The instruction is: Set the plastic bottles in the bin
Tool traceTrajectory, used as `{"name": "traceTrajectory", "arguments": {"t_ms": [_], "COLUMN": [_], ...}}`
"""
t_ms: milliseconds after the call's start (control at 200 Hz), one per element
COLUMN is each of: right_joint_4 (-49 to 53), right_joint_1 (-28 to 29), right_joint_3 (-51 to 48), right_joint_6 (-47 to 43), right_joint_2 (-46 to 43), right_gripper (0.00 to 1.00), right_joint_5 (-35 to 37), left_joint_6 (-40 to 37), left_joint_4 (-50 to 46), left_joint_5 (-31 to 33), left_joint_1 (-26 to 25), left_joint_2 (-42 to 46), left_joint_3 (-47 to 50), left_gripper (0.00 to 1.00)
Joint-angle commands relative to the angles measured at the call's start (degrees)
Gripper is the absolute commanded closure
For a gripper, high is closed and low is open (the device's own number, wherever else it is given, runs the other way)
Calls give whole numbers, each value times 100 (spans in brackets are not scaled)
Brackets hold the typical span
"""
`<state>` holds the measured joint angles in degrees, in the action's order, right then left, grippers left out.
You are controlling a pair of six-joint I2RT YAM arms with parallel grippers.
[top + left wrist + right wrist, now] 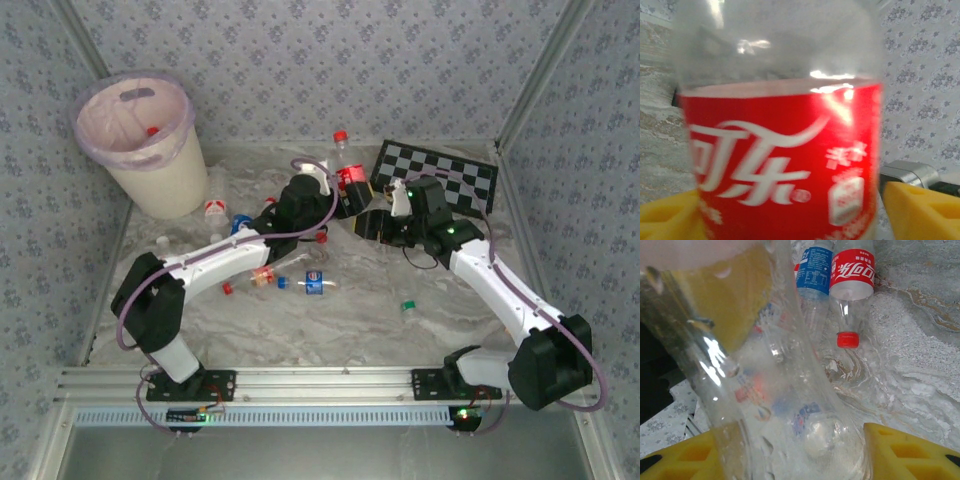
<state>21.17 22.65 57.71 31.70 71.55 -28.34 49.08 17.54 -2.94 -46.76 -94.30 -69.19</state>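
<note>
The red bottle (780, 160) stands upright just above the middle of the top view, with its label between the yellow fingers (920, 210) of the left pincer (322, 192). The pads are still closing, so I judge it not yet gripped. The clear bottle (790, 390), with droplets inside, runs up and left from the bottom of the right wrist view. The right pincer (790, 460) is closed partway around its body.

Loose bottles (265, 278) lie scattered on the tabletop (340, 330), left of and below centre. A green-capped bottle (408, 308) lies alone toward the right. The bin (165, 185) stands in the upper left, well apart from both pincers, with a pink bag folded over its rim and a red cap showing inside. The checkerboard (450, 175) lies flat just behind the right pincer.

These bottles look empty, so they should be light and easy to tip. The walls are thin and will likely dent under a hard squeeze. The plastic is smooth and round, so a loose grip may let a bottle twist or slide out. The best hold seems to be across the straight, labelled body. The tapering neck would probably slip from the pads.
</note>
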Motion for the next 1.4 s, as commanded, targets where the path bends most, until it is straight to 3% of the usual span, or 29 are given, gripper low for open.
{"name": "traceTrajectory", "arguments": {"t_ms": [0,205,365,450,645,810,865,965,1090,1394], "right_joint_4": [207,280,784,1109,1860,2575,2749,2859,2784,3019], "right_joint_1": [62,112,96,78,11,-7,-10,-46,-77,-68], "right_joint_3": [183,199,470,522,329,56,-81,-342,-522,-545], "right_joint_6": [-111,-179,-579,-810,-1133,-1093,-982,-934,-937,-864], "right_joint_2": [-28,-18,-47,-181,-273,-436,-558,-742,-852,-1099], "right_gripper": [51,42,10,0,0,0,0,0,0,0], "right_joint_5": [27,135,408,656,1401,2204,2384,2378,2386,2389], "left_joint_6": [-62,-198,-947,-1507,-2978,-3612,-3918,-4426,-4491,-4202], "left_joint_4": [135,-50,-848,-1499,-3271,-4086,-4339,-4701,-4814,-5616], "left_joint_5": [-22,106,-10,-74,52,81,192,557,597,-5], "left_joint_1": [25,45,343,716,1753,2968,3375,4037,4792,5670], "left_joint_2": [8,169,380,665,1155,1389,1431,1376,1056,-732], "left_joint_3": [-153,-91,-552,-945,-2236,-2994,-3260,-3658,-4020,-5922], "left_gripper": [31,44,46,48,50,55,60,80,100,100]}}
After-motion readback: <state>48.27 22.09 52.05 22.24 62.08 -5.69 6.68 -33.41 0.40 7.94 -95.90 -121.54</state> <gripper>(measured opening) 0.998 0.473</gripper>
